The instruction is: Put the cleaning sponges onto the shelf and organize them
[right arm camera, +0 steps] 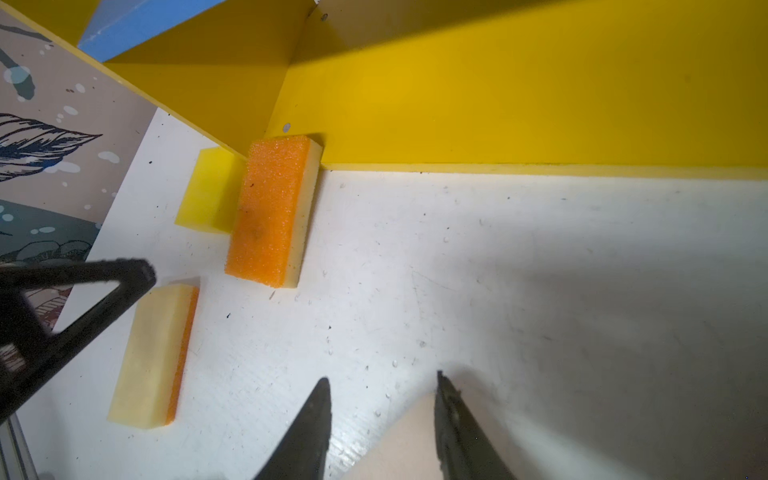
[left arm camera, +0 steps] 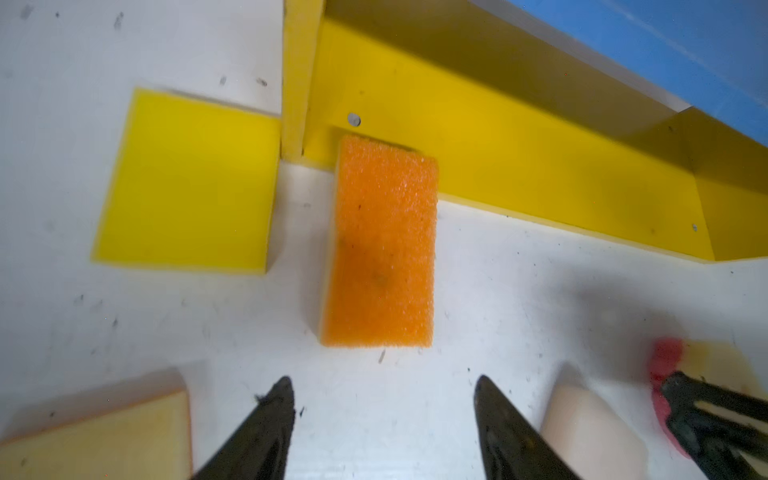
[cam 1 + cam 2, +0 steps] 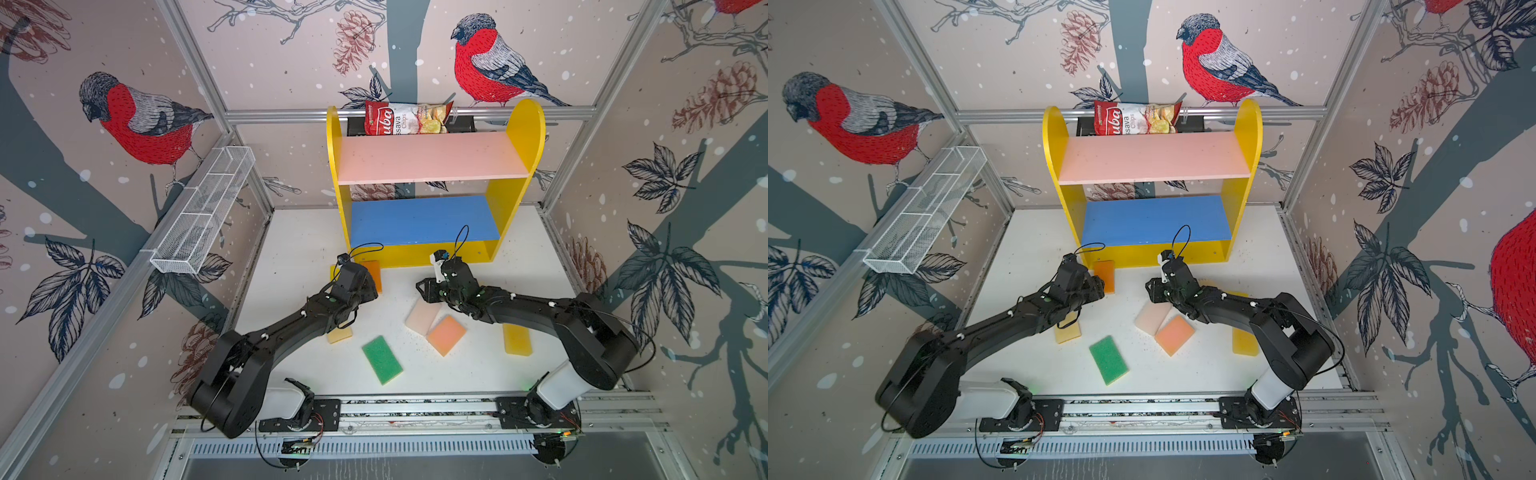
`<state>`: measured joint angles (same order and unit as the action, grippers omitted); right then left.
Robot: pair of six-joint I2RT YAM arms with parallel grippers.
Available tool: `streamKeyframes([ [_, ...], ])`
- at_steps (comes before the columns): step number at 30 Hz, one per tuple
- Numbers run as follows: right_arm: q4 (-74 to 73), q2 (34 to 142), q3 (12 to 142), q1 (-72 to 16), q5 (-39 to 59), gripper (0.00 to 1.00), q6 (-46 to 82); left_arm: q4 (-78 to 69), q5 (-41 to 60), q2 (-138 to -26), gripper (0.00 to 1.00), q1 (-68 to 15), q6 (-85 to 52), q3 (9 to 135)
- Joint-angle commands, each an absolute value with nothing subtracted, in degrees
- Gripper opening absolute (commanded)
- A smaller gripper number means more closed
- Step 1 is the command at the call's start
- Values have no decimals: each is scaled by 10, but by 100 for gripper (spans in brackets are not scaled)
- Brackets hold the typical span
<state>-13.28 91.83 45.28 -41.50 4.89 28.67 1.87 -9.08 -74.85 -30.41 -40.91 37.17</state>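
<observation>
The shelf [image 3: 432, 158] stands at the back, with pink, blue and yellow boards. Every sponge I see lies on the white table. An orange sponge [image 2: 382, 245] butts against the shelf's base, with a yellow sponge [image 2: 187, 183] beside it. My left gripper [image 2: 382, 386] hangs open just short of the orange one. My right gripper [image 1: 382, 378] is open above a corner of a pale pink sponge [image 3: 422, 316]. A salmon sponge [image 3: 446, 334], a green one [image 3: 382, 359], a pale yellow one [image 3: 340, 334] and a yellow one [image 3: 517, 340] lie nearer the front.
A red-and-white chips bag [image 3: 405, 118] rests behind the shelf's top. A white wire basket [image 3: 203, 212] hangs on the left wall. Both arms stretch across the table's front half, and the two grippers are close together in front of the shelf.
</observation>
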Motion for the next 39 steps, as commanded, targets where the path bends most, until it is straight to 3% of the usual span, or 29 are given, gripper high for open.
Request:
streamKeyframes([
  [1, -147, 920, 452, -407, 56, 41, 284, -7, -93, -719, 46, -321, -446, 344],
  [4, -151, 920, 453, -403, 61, 41, 285, -20, -89, -727, 28, -331, -450, 340],
  [10, -147, 917, 452, -401, 60, 41, 291, -35, -52, -794, 24, -342, -449, 356],
  [15, -144, 906, 441, -400, 58, 41, 294, -55, -50, -859, 0, -342, -461, 362],
  [39, -137, 914, 439, -382, 61, 41, 287, -139, -98, -1042, 0, -280, -459, 458],
])
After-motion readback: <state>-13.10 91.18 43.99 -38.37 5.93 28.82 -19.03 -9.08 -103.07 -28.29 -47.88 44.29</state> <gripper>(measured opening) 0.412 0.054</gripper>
